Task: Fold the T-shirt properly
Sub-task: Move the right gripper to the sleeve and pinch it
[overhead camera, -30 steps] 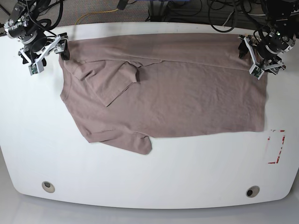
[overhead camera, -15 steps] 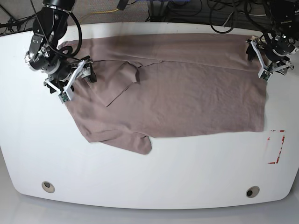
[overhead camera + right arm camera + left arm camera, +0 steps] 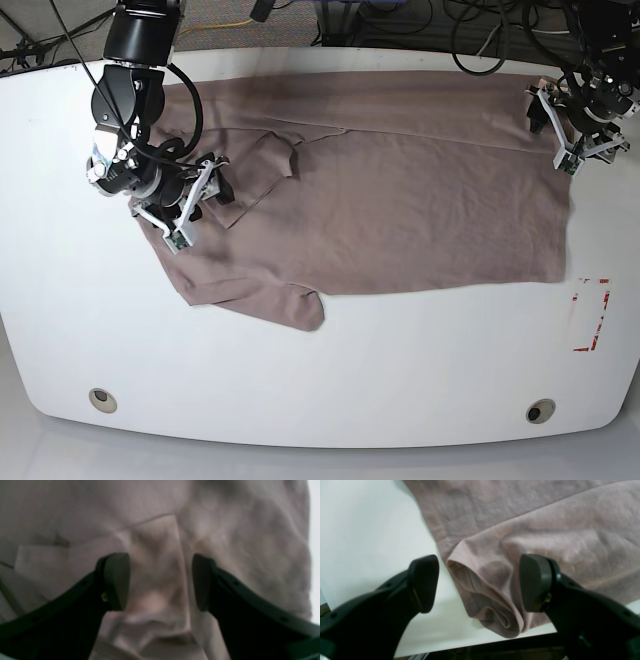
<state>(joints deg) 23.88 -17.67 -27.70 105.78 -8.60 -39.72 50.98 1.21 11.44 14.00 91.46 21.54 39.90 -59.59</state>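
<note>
The mauve-brown T-shirt (image 3: 400,210) lies spread across the white table (image 3: 330,360), its far edge folded over and one sleeve (image 3: 255,175) turned in onto the body. My right gripper (image 3: 213,190) is over that folded sleeve. In the right wrist view its jaws (image 3: 160,581) stand apart, straddling a sleeve fold (image 3: 155,555), with blurred cloth filling the view. My left gripper (image 3: 540,115) hovers at the shirt's far right corner. In the left wrist view it is open (image 3: 480,583), with the bunched corner (image 3: 492,605) between its fingers and not clamped.
A red-marked patch (image 3: 592,315) sits near the table's right edge. Two round holes (image 3: 103,399) (image 3: 541,411) are set along the front edge. Cables lie on the floor behind the table. The table's edge runs just under the bunched corner (image 3: 470,647).
My right arm swung from the table's far left corner down toward the shirt by the folded sleeve, and its jaws have narrowed. The left gripper barely moved.
</note>
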